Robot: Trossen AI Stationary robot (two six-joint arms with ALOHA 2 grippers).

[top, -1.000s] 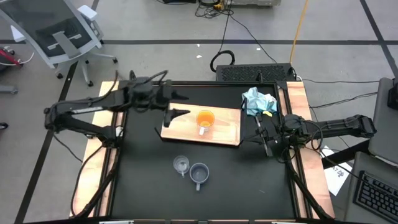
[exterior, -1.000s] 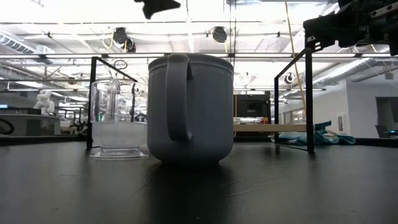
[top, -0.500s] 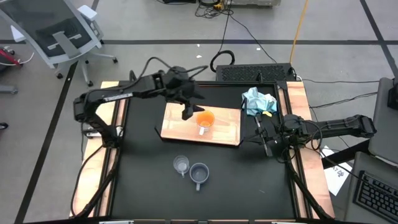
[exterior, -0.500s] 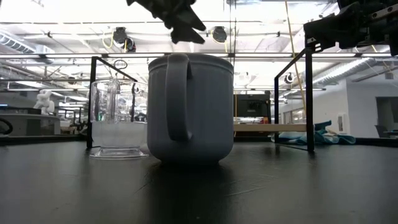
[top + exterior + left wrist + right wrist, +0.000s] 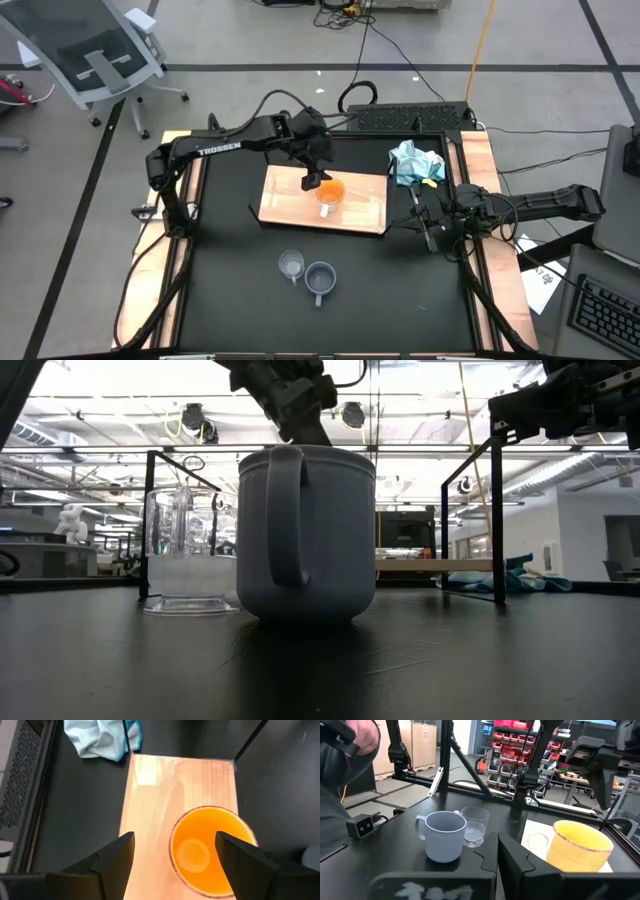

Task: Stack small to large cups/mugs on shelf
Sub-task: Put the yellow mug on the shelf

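Jaws of the left gripper [image 5: 316, 180] stand spread above the orange mug [image 5: 330, 192] on the shelf [image 5: 365, 212] in the high view, the right gripper [image 5: 428, 222] pinched on nothing at the tabletop's edge; from the left wrist, 1 finger [image 5: 117, 852] flanks the rim, so centre before descending; low, blue-grey mug [image 5: 305, 532] and glass cup [image 5: 185, 555] wait.

On the light-wood shelf [image 5: 350, 208] only the orange mug [image 5: 330, 192] stands, the open left claw [image 5: 314, 180] hanging over its far-left rim; the rest of the board is bare. Near of the shelf, black desk [image 5: 230, 270] lies open up to the clear glass cup [image 5: 291, 265] and blue-grey mug [image 5: 320, 279], standing just beside each other. The shut right claw [image 5: 424, 222] sits off the shelf's right edge.
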